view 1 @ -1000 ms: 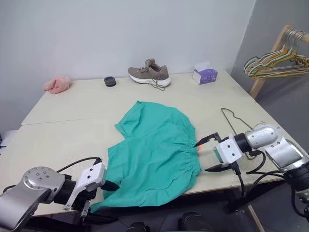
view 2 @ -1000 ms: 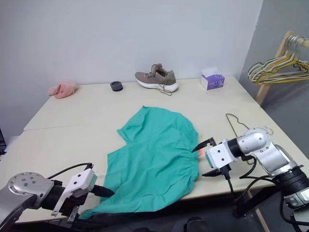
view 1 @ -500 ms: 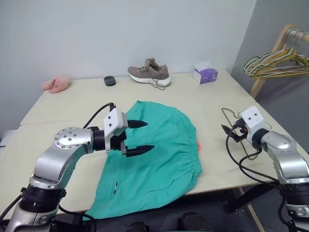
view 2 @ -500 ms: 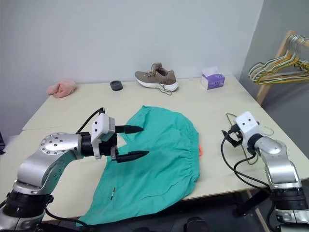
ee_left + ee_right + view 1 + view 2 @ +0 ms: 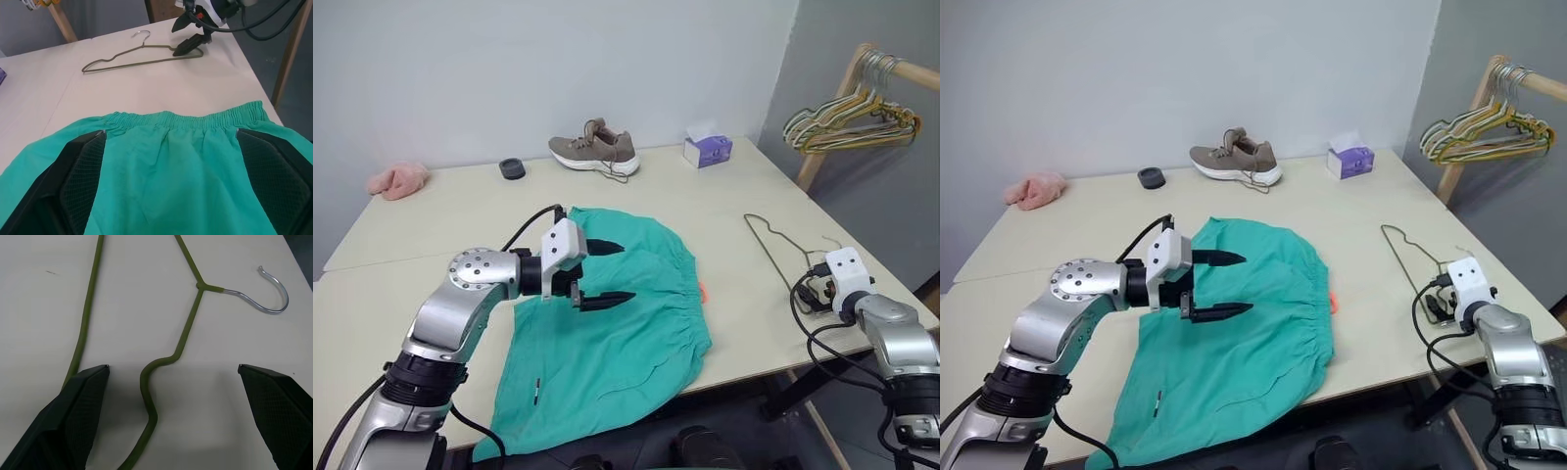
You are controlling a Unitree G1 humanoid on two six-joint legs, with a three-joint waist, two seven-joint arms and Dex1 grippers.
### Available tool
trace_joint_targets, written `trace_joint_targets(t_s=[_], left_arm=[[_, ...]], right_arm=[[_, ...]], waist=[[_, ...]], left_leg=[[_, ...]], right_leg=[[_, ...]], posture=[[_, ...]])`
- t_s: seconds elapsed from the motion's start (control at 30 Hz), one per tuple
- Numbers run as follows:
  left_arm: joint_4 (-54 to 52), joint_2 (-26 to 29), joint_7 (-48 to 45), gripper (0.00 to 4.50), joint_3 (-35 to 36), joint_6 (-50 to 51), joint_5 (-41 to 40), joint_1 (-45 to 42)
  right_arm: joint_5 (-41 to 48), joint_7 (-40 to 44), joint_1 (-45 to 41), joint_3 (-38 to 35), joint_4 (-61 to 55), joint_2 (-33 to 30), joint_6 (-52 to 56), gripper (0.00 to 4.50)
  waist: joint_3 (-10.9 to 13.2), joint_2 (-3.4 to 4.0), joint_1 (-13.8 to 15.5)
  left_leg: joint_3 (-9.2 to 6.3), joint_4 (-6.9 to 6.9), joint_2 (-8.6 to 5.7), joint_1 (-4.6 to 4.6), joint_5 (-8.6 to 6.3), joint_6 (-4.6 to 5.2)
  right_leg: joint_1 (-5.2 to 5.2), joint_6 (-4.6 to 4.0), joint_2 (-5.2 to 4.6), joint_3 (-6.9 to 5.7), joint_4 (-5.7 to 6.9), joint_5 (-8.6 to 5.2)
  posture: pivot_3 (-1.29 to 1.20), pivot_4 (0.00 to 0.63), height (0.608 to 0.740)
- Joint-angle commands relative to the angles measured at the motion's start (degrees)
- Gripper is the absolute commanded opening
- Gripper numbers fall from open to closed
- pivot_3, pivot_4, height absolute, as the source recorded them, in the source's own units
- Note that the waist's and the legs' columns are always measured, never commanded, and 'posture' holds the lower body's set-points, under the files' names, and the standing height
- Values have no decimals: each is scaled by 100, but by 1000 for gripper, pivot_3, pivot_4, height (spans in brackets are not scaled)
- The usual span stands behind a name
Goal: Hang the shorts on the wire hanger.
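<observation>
Here, your right gripper (image 5: 171, 426) hangs with its fingers spread wide just over the wire hanger (image 5: 781, 257), which lies flat near the table's (image 5: 724, 196) right edge, hook toward that edge, while your left gripper (image 5: 604, 270) hovers, equally spread and holding nothing, above the shorts (image 5: 607, 338), spread flat at the middle of the near edge with one leg draping over it and the waistband facing the hanger. The step in hand looks to be picking up the hanger: since thin wire lies flush on the tabletop, you would do best to bring the fingers down astride one shoulder wire close to the neck, close fully, and lift level so it does not swing. Counted: one pair of shorts, one loose wire hanger, one shoe (image 5: 592, 152), one tissue box (image 5: 708, 150), one pink fluffy cloth (image 5: 396, 180), one small dark ring (image 5: 512, 168), and a bunch of hangers (image 5: 842, 122), too tangled to count, on the wooden rack (image 5: 862, 83) beyond the table's right edge.
</observation>
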Motion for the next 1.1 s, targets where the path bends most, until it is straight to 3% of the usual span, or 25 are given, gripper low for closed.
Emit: trace_joint_targets(t_s=[0.03,0.5,0.77,0.93,1.1], left_arm=[[-36,2,-5,4485,85,-141,26,-49],[239,-39,73,4500,190,-124,69,-121],[1193,-26,570,4500,481,-198,342,-443],[1800,-2,763,4500,730,45,287,-800],[2274,281,243,4500,869,1217,-190,-1161]], right_arm=[[258,325,-53,-81,347,-78,611,4500],[315,782,-539,192,1505,-232,917,41],[10,1173,-757,731,362,-503,-296,41],[-415,1559,-796,1305,-692,-841,-1370,41],[-1357,2019,-1172,2207,-1297,-1248,-3348,41]], waist=[[-12,-10,14],[-69,-75,77],[-41,-28,42],[-22,30,-7],[-20,33,-42]], left_leg=[[0,0,0,0,0,0],[-24,1,0,88,-21,11],[-17,-4,1,84,-26,14],[-1,1,0,18,-26,15],[-11,-4,1,3,-27,16]], right_leg=[[1,0,0,0,-1,0],[123,1,-2,-26,-59,-1],[125,21,-3,-16,-89,11],[54,36,-9,-3,-80,19],[39,36,-29,-15,-85,19]], posture=[[-227,0,740],[-225,0,740],[-224,0,740],[-231,0,740],[-239,0,740]])
